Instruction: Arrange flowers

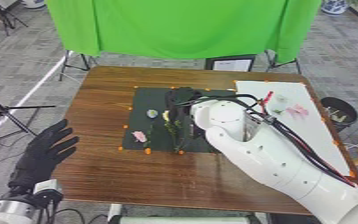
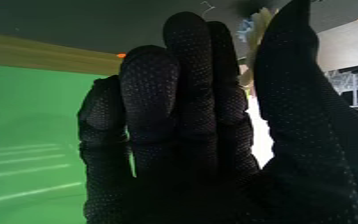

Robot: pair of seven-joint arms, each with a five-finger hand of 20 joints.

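In the head view my right hand (image 1: 184,95) is over the upper part of the black mat (image 1: 162,142). Below it on the mat lie a yellow flower (image 1: 167,116), a pale blue flower (image 1: 151,114) and a pink flower (image 1: 140,136), with green stems. My left hand (image 1: 44,156) is open at the table's left side, away from the flowers. The right wrist view has my right hand (image 2: 193,120) partly closed, fingers curled. Between its fingers and thumb a yellow flower (image 2: 261,25) is visible, beside a bluish one (image 2: 246,31); whether the hand touches them I cannot tell.
A white mat (image 1: 322,137) on the right side of the brown table (image 1: 95,170) bears pink and pale flowers (image 1: 297,111) and a red item (image 1: 267,98). Orange markers edge both mats. A dark bin (image 1: 339,107) stands beyond the table's right edge. Green cloth hangs behind.
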